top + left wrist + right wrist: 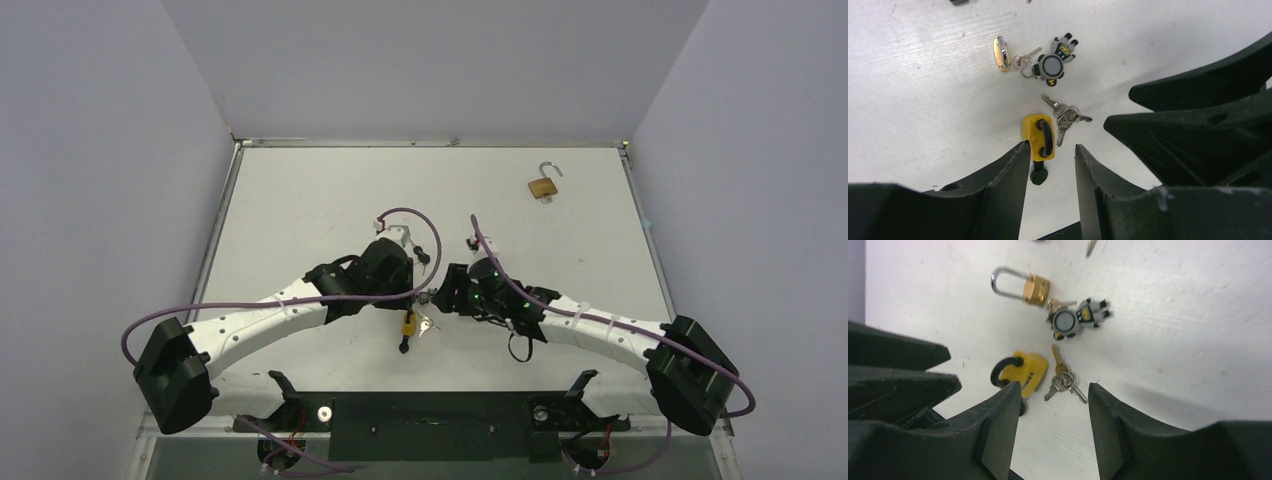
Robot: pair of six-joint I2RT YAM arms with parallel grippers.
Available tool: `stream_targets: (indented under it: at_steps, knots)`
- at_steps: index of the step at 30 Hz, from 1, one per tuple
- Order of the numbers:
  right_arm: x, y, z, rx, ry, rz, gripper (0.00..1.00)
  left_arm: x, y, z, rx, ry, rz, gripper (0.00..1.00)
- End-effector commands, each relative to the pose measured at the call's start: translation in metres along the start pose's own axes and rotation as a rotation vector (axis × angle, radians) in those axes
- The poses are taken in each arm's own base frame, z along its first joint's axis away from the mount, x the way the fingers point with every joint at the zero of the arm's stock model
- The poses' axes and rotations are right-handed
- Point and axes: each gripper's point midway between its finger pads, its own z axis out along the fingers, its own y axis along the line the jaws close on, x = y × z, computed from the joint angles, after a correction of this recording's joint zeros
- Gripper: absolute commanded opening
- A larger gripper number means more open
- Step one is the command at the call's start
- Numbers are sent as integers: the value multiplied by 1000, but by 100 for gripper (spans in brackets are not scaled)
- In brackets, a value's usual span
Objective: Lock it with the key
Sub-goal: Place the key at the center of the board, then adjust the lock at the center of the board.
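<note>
— While both arms hang low, how do the jaws stand?
— Left gripper [1051, 145] and right gripper [1054, 386]: fingers apart, gripping nothing. Yellow padlock [1035, 131] lies just ahead of the left fingertips; keys [1063, 382] lie beside it, just ahead of the right fingertips.

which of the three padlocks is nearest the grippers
The yellow padlock with the black shackle, lying just ahead of the left gripper and right gripper. The closed brass padlock lies beyond the robot-figure keyring; the open brass padlock sits far off.
</note>
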Motion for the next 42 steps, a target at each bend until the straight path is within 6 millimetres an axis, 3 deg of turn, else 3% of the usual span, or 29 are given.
stream_targets:
  at_steps: [1, 6, 9, 13, 15, 16, 17, 18, 19, 20, 21, 22, 23, 24, 25, 26, 28, 34, 36, 40, 42]
  knots:
    - [-64, -6, -25, 33, -172, 35, 50, -39, -19, -35, 74, -103, 6, 37]
    - [-128, -55, -48, 177, -313, 154, 62, -67, -31, -66, 151, -168, -2, 42]
    - [-183, -110, -66, 329, -441, 283, 67, -84, -36, -81, 196, -197, -3, 46]
    - [-240, -176, -79, 555, -542, 344, 72, -102, -36, -92, 234, -220, 2, 49]
    - [-262, -206, -73, 626, -536, 363, 74, -110, -37, -96, 255, -226, 4, 50]
    - [-258, -225, -55, 667, -481, 367, 74, -113, -35, -97, 263, -226, 7, 50]
    - [-284, -231, -59, 655, -513, 377, 75, -117, -36, -101, 270, -236, 8, 50]
    - [-278, -249, -41, 685, -454, 381, 75, -120, -35, -103, 276, -238, 9, 50]
    - [-303, -252, -46, 676, -482, 383, 76, -124, -35, -105, 282, -245, 8, 50]
    - [-301, -268, -32, 705, -442, 374, 76, -125, -34, -106, 288, -244, 6, 50]
    - [-325, -266, -36, 703, -474, 361, 78, -127, -36, -109, 296, -249, 6, 50]
    - [-321, -283, -23, 734, -436, 354, 78, -129, -35, -110, 299, -247, 3, 50]
    - [-341, -282, -25, 730, -454, 349, 79, -130, -35, -111, 302, -250, 3, 50]
    - [-336, -298, -10, 747, -412, 358, 79, -132, -34, -112, 303, -250, 1, 50]
    - [-353, -296, -12, 736, -427, 358, 80, -134, -35, -113, 305, -250, 1, 50]
    - [-347, -311, 3, 738, -386, 371, 80, -136, -34, -113, 307, -250, 0, 50]
    - [-366, -316, 11, 720, -397, 364, 80, -138, -33, -113, 307, -248, -2, 50]
    - [-363, -334, 57, 682, -303, 342, 79, -145, -31, -107, 306, -226, 0, 50]
    - [-362, -350, 61, 660, -289, 378, 77, -148, -31, -104, 302, -217, 2, 50]
    - [-360, -350, 71, 605, -262, 394, 75, -155, -31, -97, 303, -204, -1, 50]
    - [-349, -352, 73, 615, -225, 410, 74, -159, -32, -94, 308, -206, -6, 50]
